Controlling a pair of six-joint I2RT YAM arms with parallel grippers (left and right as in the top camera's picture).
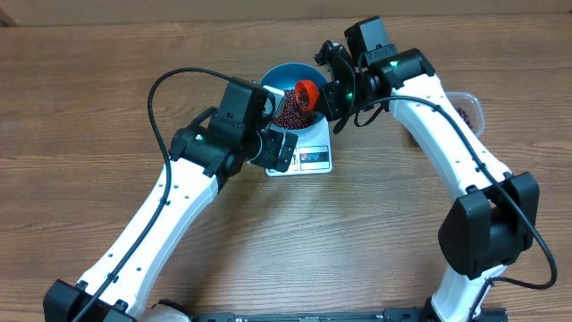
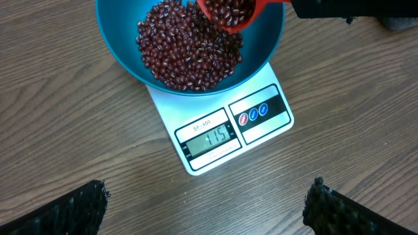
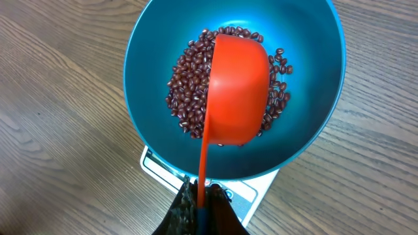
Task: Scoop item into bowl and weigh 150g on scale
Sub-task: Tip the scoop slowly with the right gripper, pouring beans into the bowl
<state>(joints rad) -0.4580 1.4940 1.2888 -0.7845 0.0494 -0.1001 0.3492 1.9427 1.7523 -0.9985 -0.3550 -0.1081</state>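
Right gripper (image 3: pixel 202 203) clamped on the handle of red scoop (image 3: pixel 238 91), which is tilted over blue bowl (image 2: pixel 117 39). Red-brown beans (image 2: pixel 186 55) heaped in bowl, some in scoop. Bowl sits on white scale (image 2: pixel 222 140), display 115, near table (image 1: pixel 89 72) far edge. Left gripper (image 2: pixel 206 207) jaws wide, empty, beside scale.

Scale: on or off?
On. The left wrist view shows the scale with its display reading 115, and the bowl of beans sitting on it.
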